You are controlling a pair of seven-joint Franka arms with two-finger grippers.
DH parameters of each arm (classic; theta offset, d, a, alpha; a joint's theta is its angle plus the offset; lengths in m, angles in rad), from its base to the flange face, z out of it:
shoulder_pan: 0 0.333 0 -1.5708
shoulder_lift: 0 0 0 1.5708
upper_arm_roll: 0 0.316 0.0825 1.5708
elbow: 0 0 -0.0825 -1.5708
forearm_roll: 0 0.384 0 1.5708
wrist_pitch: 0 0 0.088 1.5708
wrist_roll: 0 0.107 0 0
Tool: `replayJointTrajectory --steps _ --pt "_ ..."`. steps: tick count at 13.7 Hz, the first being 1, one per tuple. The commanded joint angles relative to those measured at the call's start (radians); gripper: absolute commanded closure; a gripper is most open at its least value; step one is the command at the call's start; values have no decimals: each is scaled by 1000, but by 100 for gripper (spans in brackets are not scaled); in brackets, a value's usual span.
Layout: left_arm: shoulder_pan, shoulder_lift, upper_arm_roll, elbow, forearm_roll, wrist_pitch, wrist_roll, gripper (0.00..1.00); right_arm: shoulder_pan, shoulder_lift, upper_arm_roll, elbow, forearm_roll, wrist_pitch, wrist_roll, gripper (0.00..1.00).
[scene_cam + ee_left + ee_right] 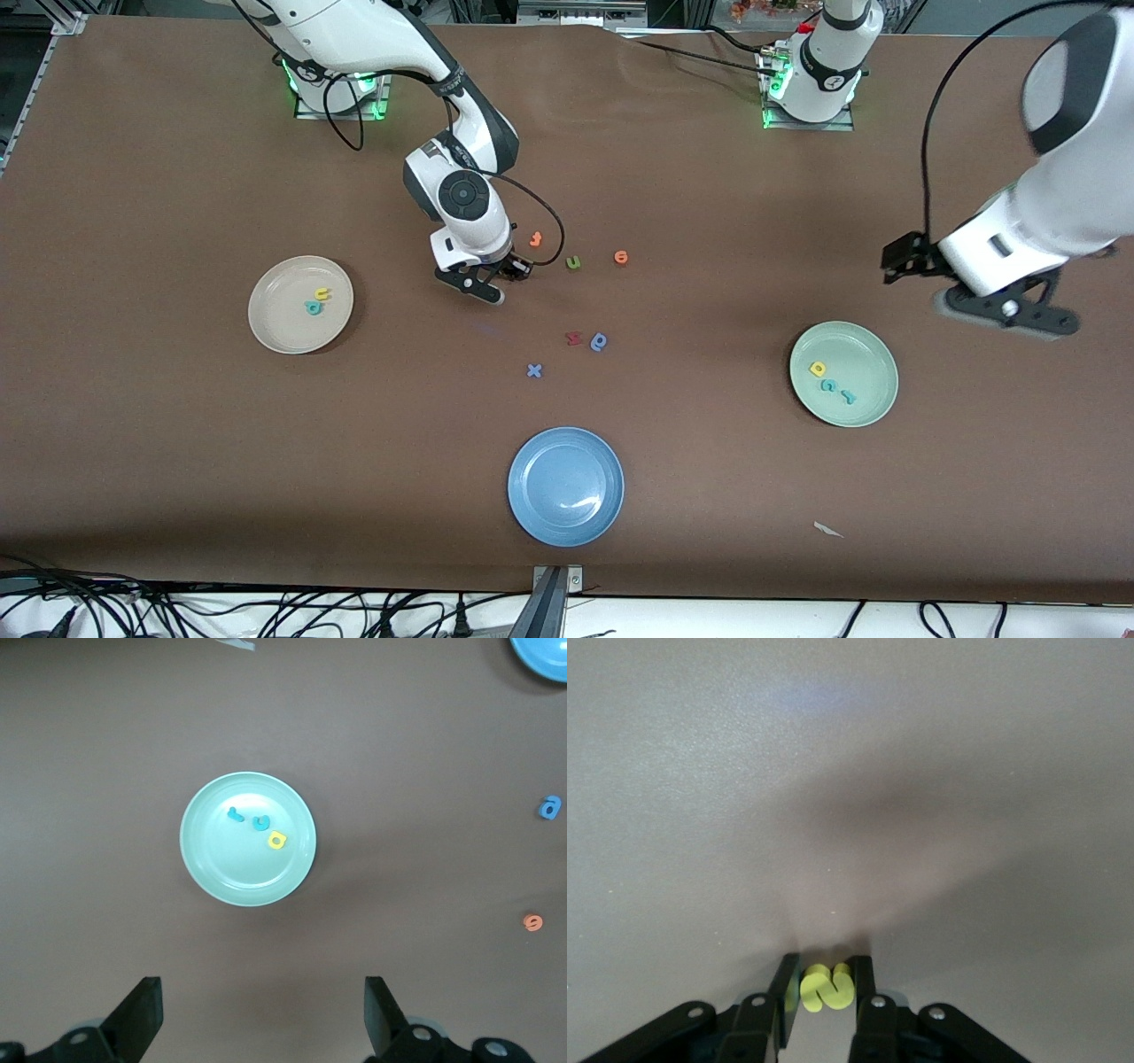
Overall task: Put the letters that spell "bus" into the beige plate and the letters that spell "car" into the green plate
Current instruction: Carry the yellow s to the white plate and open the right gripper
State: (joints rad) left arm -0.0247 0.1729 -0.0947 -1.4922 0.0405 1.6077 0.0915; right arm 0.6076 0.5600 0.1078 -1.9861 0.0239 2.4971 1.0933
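Note:
My right gripper (825,967) is down at the table's middle and shut on the yellow s (827,989); in the front view this gripper (516,269) hides the letter. The beige plate (283,328) toward the right arm's end holds a yellow u (322,293) and a teal b (313,307). The green plate (861,354) toward the left arm's end holds a yellow a (818,369), a teal c (828,385) and a teal r (848,396). My left gripper (1005,310) hangs open and empty in the air beside that plate (221,873).
Loose letters lie mid-table: an orange one (535,238), a green u (573,262), another orange one (621,257), a red one (573,338), a blue rounded one (599,341) and a blue x (533,370). A blue plate (565,509) sits nearest the front camera. A paper scrap (827,529) lies nearby.

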Motion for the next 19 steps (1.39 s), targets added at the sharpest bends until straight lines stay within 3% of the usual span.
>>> replayJointTrajectory --steps 1,4,7,12,15,19 --pt "-52 -110 52 -43 -21 5 -16 0 11 6 -7 12 -15 -9 -10 75" --pt "-38 -228 52 -186 -21 -2 -12 0 1 -5 -7 13 -13 -12 -50 83" --pt "-8 -231 50 -186 -28 -61 -7 0 -81 -92 -7 12 -12 -116 -197 83" --pt "-3 -222 47 -171 -21 -68 -6 0 -337 -189 -8 -42 -18 -201 -649 83" --pt "-4 -214 46 -166 -17 -66 -6 0 -506 -225 -8 -101 -135 -193 -876 83" --pt "-6 -214 44 -165 -17 -64 -6 0 -667 -229 -8 -126 -170 -179 -1070 80"
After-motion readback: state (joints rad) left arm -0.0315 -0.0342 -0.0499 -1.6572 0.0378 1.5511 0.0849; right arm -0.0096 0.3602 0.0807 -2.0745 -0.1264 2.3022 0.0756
